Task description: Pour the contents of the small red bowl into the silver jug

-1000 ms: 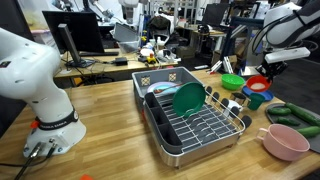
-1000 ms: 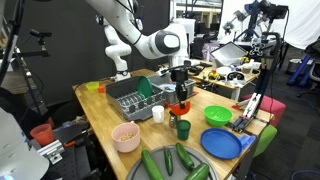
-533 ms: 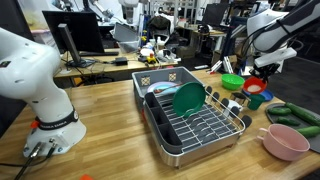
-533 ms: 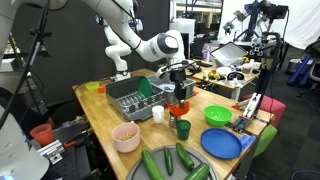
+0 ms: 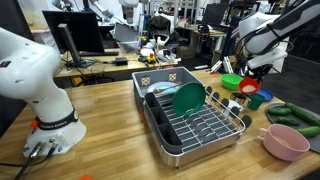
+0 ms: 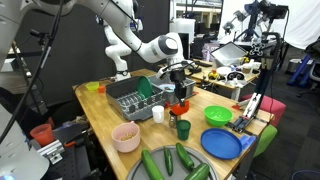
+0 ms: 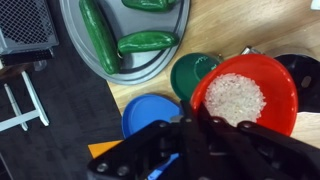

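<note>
The small red bowl has white grains in it and is held tipped. My gripper comes in from the bottom of the wrist view, shut on the bowl's near rim. In both exterior views the bowl hangs just under the gripper, low over the table. A dark round opening at the right edge, beside the bowl, may be the silver jug. I can pick the jug out in the second exterior view.
A green cup stands near the red bowl, with a blue plate and a grey tray of cucumbers beyond. A green bowl, a white cup, a pink cup and a dish rack stand around.
The arm's wrist has swung over the red bowl, leftward in one exterior view. The bowl has moved with it.
</note>
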Controlling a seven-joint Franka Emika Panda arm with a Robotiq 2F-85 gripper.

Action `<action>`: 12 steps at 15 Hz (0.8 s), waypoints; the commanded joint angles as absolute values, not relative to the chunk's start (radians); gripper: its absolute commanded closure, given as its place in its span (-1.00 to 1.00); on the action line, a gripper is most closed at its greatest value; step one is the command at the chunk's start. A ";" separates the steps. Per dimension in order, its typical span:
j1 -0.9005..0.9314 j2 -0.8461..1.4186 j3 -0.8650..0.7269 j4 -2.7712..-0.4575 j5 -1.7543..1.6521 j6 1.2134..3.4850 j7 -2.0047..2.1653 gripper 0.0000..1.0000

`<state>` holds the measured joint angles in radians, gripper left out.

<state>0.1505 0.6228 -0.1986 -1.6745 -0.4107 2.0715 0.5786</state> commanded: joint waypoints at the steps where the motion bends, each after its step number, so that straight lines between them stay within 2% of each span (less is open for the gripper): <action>1: 0.146 0.623 -0.193 -1.672 -0.413 2.068 0.580 0.86; 6: 0.145 0.623 -0.193 -1.672 -0.413 2.068 0.580 0.86; 7: 0.145 0.623 -0.193 -1.672 -0.413 2.068 0.580 0.96; 12: 0.166 0.623 -0.202 -1.674 -0.439 2.060 0.598 0.96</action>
